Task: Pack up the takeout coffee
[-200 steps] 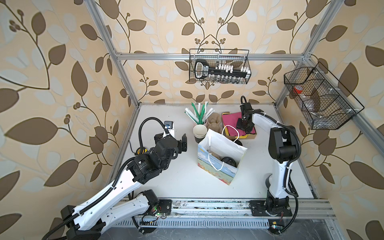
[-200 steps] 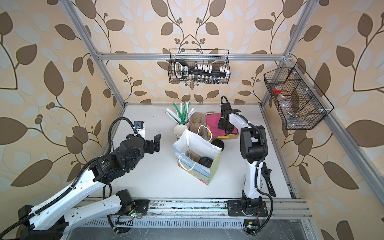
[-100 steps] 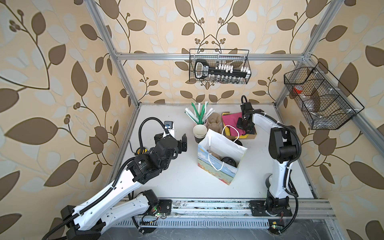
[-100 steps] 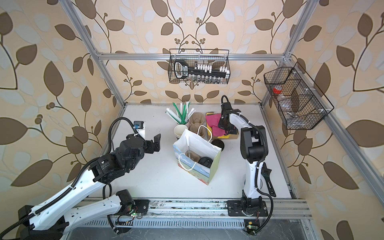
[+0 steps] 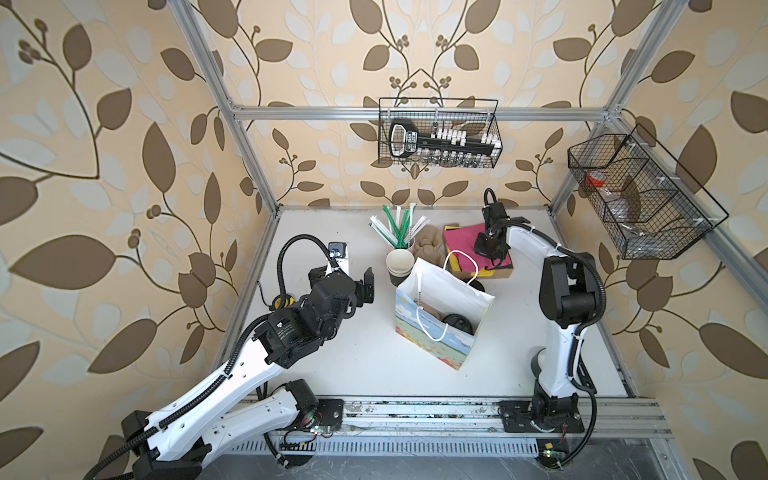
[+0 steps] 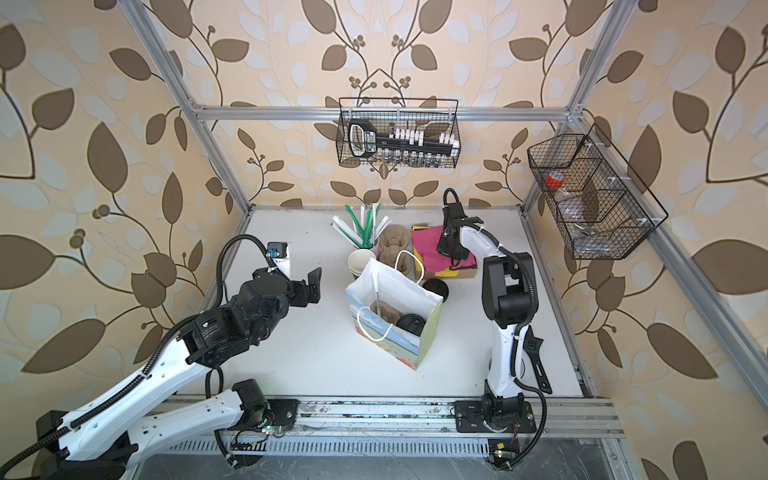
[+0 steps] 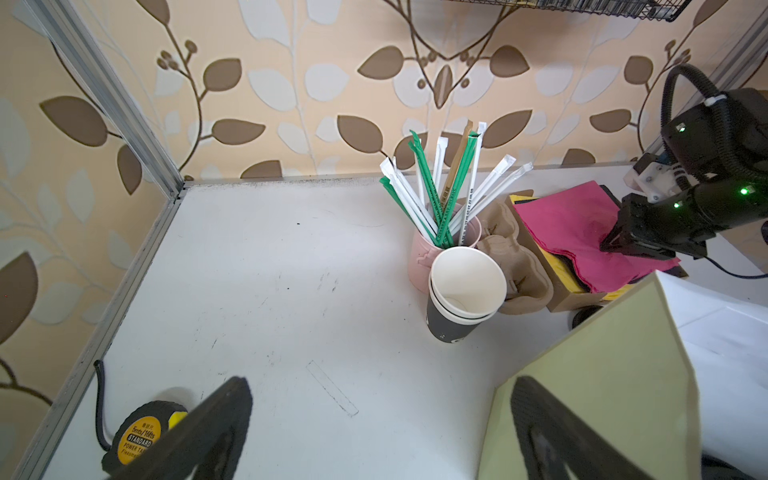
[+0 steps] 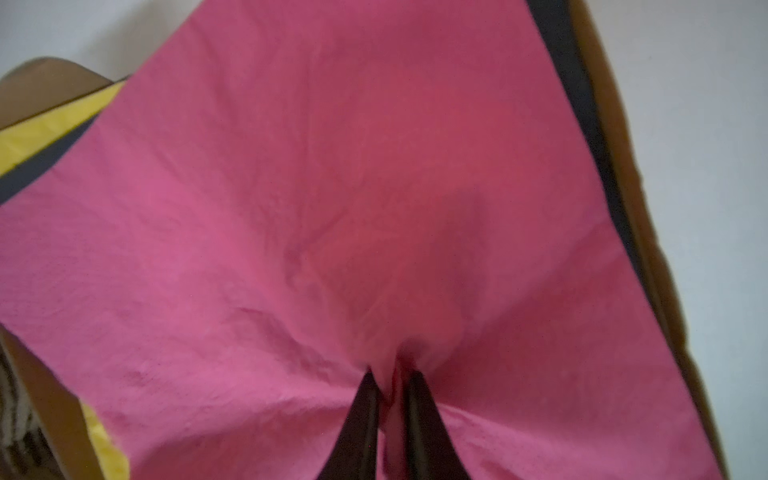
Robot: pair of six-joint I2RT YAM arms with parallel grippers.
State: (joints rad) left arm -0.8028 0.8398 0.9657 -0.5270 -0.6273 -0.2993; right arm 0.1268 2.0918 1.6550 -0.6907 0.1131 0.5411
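A white paper bag [image 5: 436,336] [image 6: 390,332] stands open mid-table. Inside it, the takeout coffee [image 5: 457,322] [image 6: 411,323] shows only its round black lid, beside a brown carrier; the cup below is hidden. My right gripper [image 5: 493,259] [image 6: 455,262] [image 8: 390,374] is at the back right, shut on a pinched fold of the top pink napkin [image 5: 461,241] [image 8: 332,187] of a stack on a brown box. My left gripper [image 5: 343,277] [image 7: 382,386] hovers left of the bag, open with nothing between its fingers.
Stacked lidless cups [image 5: 400,264] [image 7: 465,291], a pink holder of straws [image 7: 440,195] and cardboard carriers [image 5: 428,245] stand behind the bag. A loose black lid [image 6: 435,288] lies by the bag's back corner. A yellow tape measure [image 7: 137,436] sits at the left edge.
My right gripper has closed on the pink napkin. Neither arm has otherwise visibly moved.
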